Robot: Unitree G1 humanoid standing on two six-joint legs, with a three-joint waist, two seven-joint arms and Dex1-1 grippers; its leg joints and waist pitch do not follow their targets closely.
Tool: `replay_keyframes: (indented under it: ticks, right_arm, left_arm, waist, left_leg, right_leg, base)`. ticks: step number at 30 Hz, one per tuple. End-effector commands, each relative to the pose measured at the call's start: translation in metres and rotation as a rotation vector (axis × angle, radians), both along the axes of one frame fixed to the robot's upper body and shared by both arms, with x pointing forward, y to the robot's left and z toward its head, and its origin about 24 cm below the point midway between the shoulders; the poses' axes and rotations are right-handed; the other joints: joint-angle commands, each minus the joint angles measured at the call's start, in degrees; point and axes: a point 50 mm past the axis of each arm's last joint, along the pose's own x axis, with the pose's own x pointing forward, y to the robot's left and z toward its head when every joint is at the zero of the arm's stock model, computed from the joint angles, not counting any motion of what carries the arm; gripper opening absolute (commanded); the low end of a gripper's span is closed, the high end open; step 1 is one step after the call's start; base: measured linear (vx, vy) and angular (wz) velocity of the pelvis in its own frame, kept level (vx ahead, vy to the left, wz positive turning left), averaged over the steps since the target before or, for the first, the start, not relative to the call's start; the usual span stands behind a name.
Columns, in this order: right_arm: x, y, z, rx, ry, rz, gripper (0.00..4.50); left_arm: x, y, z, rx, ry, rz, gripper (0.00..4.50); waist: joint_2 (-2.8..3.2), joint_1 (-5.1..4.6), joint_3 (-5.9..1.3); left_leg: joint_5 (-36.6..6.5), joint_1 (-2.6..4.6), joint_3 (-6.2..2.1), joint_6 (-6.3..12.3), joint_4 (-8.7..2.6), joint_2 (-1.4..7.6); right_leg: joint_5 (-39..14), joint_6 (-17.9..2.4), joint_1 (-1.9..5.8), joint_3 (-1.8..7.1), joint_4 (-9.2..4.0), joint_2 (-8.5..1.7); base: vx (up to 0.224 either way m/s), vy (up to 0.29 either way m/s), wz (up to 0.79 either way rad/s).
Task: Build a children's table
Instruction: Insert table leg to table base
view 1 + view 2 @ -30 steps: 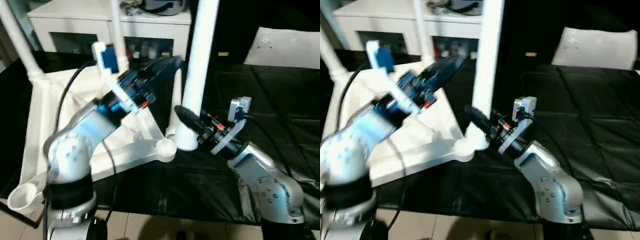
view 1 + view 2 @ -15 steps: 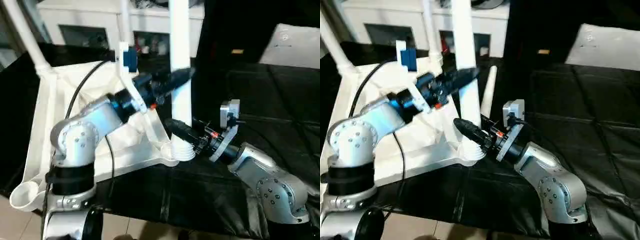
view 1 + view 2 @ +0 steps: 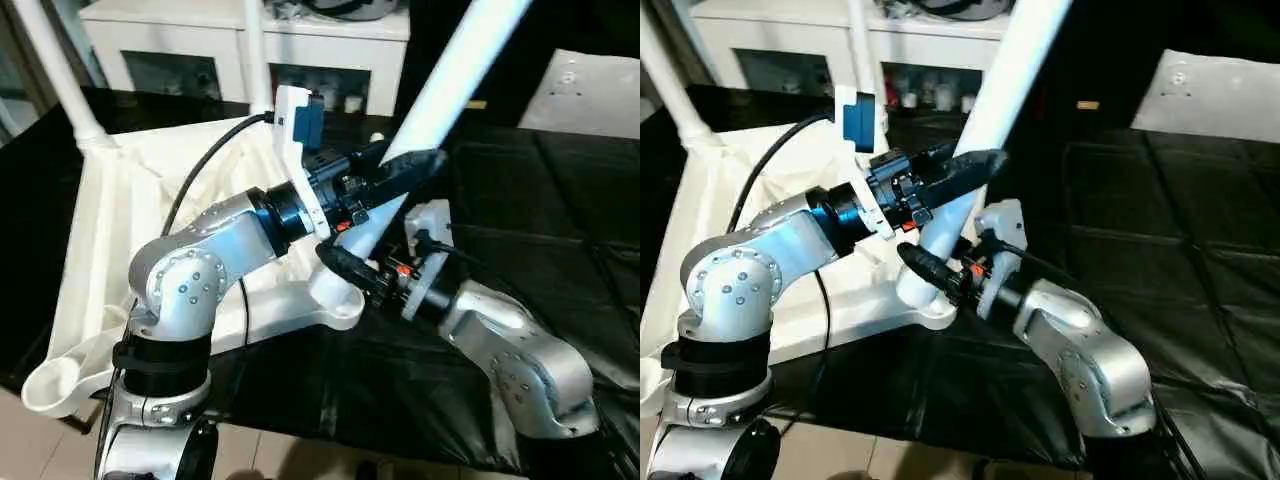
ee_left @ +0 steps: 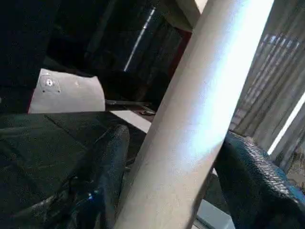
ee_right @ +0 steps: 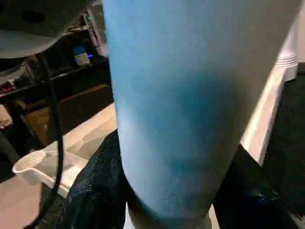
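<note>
The long tapered white plastic leg (image 3: 440, 85), upright half a second ago, is now tilted toward two o'clock. It is pinched low, near its thick end, between the black fingers of the right gripper (image 3: 345, 268), and clamped higher up by the left gripper (image 3: 395, 172). Its base is held at the near-right corner socket (image 3: 335, 300) of the upturned white rectangular plastic tabletop (image 3: 120, 215), at centre. Judged from the lean, the thread is not seated squarely; the leg must be straightened before turning.
</note>
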Motion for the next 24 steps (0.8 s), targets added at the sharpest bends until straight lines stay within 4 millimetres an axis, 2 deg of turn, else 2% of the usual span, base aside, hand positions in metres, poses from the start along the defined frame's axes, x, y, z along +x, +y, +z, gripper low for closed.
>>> replay_keyframes:
  ticks: [1, 6, 8, 9, 11, 12, 13, 15, 16, 17, 18, 19, 20, 21, 22, 24]
  right_arm:
    - [0.007, 0.003, -0.001, -0.048, -0.007, -0.038, 1.88]
    - [0.008, 0.003, 0.005, -0.017, -0.029, -0.042, 1.88]
    - [0.008, 0.0, 0.01, 0.057, -0.028, -0.061, 1.88]
    - [0.008, -0.002, 0.012, 0.091, -0.025, -0.07, 1.88]
    - [0.007, -0.005, 0.015, 0.145, -0.021, -0.084, 1.88]
    - [0.006, -0.006, 0.018, 0.184, -0.014, -0.084, 1.88]
    - [0.005, -0.007, 0.018, 0.191, -0.013, -0.084, 1.88]
    - [0.001, -0.009, 0.021, 0.248, -0.005, -0.077, 1.87]
    - [-0.001, -0.009, 0.021, 0.254, -0.006, -0.072, 1.87]
    - [-0.003, -0.009, 0.022, 0.261, -0.007, -0.066, 1.87]
    - [-0.005, -0.008, 0.022, 0.264, -0.008, -0.059, 1.87]
    - [-0.006, -0.005, 0.021, 0.259, -0.008, -0.055, 1.87]
    - [-0.006, -0.004, 0.02, 0.256, -0.008, -0.055, 1.87]
    - [-0.007, -0.004, 0.019, 0.252, -0.008, -0.056, 1.87]
    - [-0.007, -0.004, 0.017, 0.232, -0.01, -0.067, 1.87]
    - [-0.003, -0.009, 0.012, 0.174, -0.011, -0.128, 1.87]
  left_arm:
    - [-0.012, -0.017, 0.004, 0.005, -0.037, -0.1, 2.95]
    - [-0.01, -0.007, 0.012, -0.069, -0.045, -0.073, 2.95]
    - [-0.011, 0.003, 0.015, -0.131, -0.045, -0.085, 2.95]
    - [-0.012, 0.007, 0.016, -0.156, -0.044, -0.094, 2.95]
    - [-0.015, 0.015, 0.018, -0.214, -0.04, -0.113, 2.95]
    - [-0.014, 0.021, 0.02, -0.27, -0.022, -0.119, 2.95]
    - [-0.014, 0.022, 0.02, -0.28, -0.018, -0.12, 3.14]
    - [-0.014, 0.03, 0.018, -0.355, 0.02, -0.116, 3.26]
    - [-0.015, 0.03, 0.016, -0.353, 0.024, -0.116, 3.33]
    - [-0.017, 0.03, 0.015, -0.336, 0.021, -0.124, 3.36]
    - [-0.019, 0.029, 0.013, -0.311, 0.01, -0.125, 3.45]
    - [-0.019, 0.028, 0.012, -0.282, -0.008, -0.098, 3.57]
    - [-0.019, 0.029, 0.012, -0.279, -0.01, -0.091, 3.66]
    - [-0.019, 0.029, 0.012, -0.279, -0.013, -0.084, 3.71]
    - [-0.02, 0.031, 0.012, -0.291, -0.025, -0.055, 3.73]
    - [-0.02, 0.041, 0.015, -0.32, -0.037, 0.022, 3.74]
  waist:
    - [0.23, 0.16, -3.76]
    - [0.28, 0.25, -3.9]
    - [0.42, 0.29, -3.88]
    - [0.37, 0.19, -3.87]
    - [0.48, 0.32, -3.88]
    - [0.32, 0.27, -3.88]
    - [0.44, 0.33, -3.85]
    - [0.64, 0.36, -3.74]
    - [0.34, 0.48, -3.6]
    - [0.46, 0.56, -3.55]
    - [0.64, 0.6, -3.52]
    - [1.28, 0.61, -3.68]
    - [0.88, 0.37, -3.59]
    - [0.73, 0.31, -3.58]
    - [0.83, 0.28, -3.52]
    - [0.62, 0.13, -3.43]
  left_leg:
    - [0.57, -0.97, -0.98, 3.55, -4.71, 4.18]
    - [1.86, -1.06, -0.81, 3.56, -4.62, 4.5]
    - [1.68, -1.19, -0.81, 3.35, -4.66, 4.59]
    - [1.6, -1.31, -0.81, 3.29, -4.72, 4.57]
    - [1.33, -1.06, -0.78, 3.25, -4.73, 4.64]
    - [0.99, -1.08, -0.74, 3.06, -4.78, 4.71]
    - [0.96, -1.12, -0.73, 3.07, -4.79, 4.68]
    - [-1.11, -0.86, -0.79, 2.0, -5.05, 5.08]
    - [-2.38, -0.47, -0.5, 1.68, -5.13, 5.01]
    - [-2.42, -0.81, -0.5, 1.73, -5.29, 4.94]
    - [-2.49, -0.9, -0.61, 1.61, -5.4, 5.0]
    - [-1.77, -0.96, -0.74, 1.62, -5.31, 4.85]
    - [-1.81, -1.08, -0.67, 1.7, -5.37, 4.85]
    - [-2.13, -1.08, -0.6, 1.58, -5.31, 4.62]
    - [-2.22, -1.19, -0.53, 1.41, -5.26, 4.43]
    - [-2.04, -1.46, -0.54, 0.98, -5.31, 4.45]
  right_leg:
    - [-22.23, -7.62, 4.25, 2.99, -4.04, -4.93]
    - [-18.84, -8.84, 4.39, 2.67, -3.65, -4.99]
    - [-18.19, -9.28, 4.55, 2.53, -3.61, -5.18]
    - [-18.28, -9.24, 4.61, 2.47, -3.6, -5.11]
    - [-18.47, -9.32, 4.46, 2.43, -3.64, -5.12]
    - [-18.54, -9.4, 4.5, 2.4, -3.63, -5.08]
    - [-18.54, -9.55, 4.57, 2.4, -3.59, -5.13]
    - [-20.23, -9.58, 4.19, 2.36, -3.71, -5.12]
    - [-21.05, -9.18, 3.84, 2.33, -4.06, -4.83]
    - [-21.18, -8.48, 4.19, 2.33, -3.95, -4.86]
    - [-21.42, -8.07, 4.33, 2.32, -3.87, -4.94]
    - [-21.38, -7.24, 4.39, 2.3, -3.85, -4.98]
    - [-21.69, -6.83, 4.36, 2.28, -4.13, -4.88]
    - [-23.14, -6.11, 4.52, 2.23, -4.29, -4.94]
    - [-24.78, -5.49, 4.6, 2.22, -4.55, -5.01]
    - [-26.28, -4.76, 4.64, 2.21, -4.59, -5.05]
  base:
    - [0.0, 0.0, 0.0]
    - [0.0, 0.0, 0.0]
    - [0.0, 0.0, 0.0]
    - [0.0, 0.0, 0.0]
    - [0.0, 0.0, 0.0]
    - [0.0, 0.0, 0.0]
    - [0.0, 0.0, 0.0]
    - [0.0, 0.0, 0.0]
    - [0.0, 0.0, 0.0]
    - [0.0, 0.0, 0.0]
    - [0.0, 0.0, 0.0]
    - [0.0, 0.0, 0.0]
    - [0.0, 0.0, 0.0]
    - [0.0, 0.0, 0.0]
    - [0.0, 0.0, 0.0]
    - [0.0, 0.0, 0.0]
